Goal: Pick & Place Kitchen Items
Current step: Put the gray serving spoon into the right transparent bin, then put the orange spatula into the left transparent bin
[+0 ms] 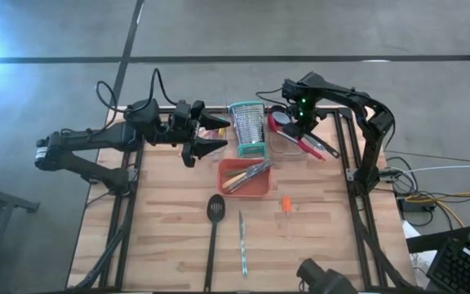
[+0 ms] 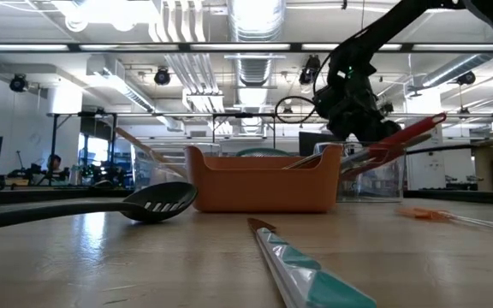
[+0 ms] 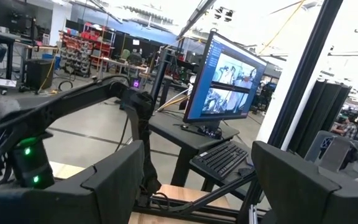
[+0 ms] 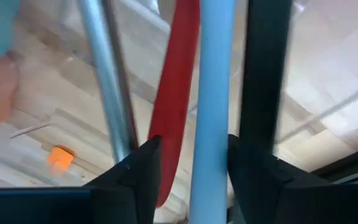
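Right hand [image 4: 188,163] half open astride blue handle [image 4: 213,93], long axis running straight ahead between fingers, red spoon [image 4: 174,106] alongside.

Left arm: reaches in from the table's left edge, stretched roughly level toward the table's far middle.
Left gripper [image 1: 210,137]: held above the table, fingers [image 3: 114,180] spread wide apart, nothing between them.
Right arm: rises from the table's right edge, elbow bent high, forearm angling back down toward the far middle-right of the table; a green light glows near the wrist.
Right gripper [image 1: 300,131]: pointed downward, fingers [image 4: 138,171] parted with a visible gap between them.
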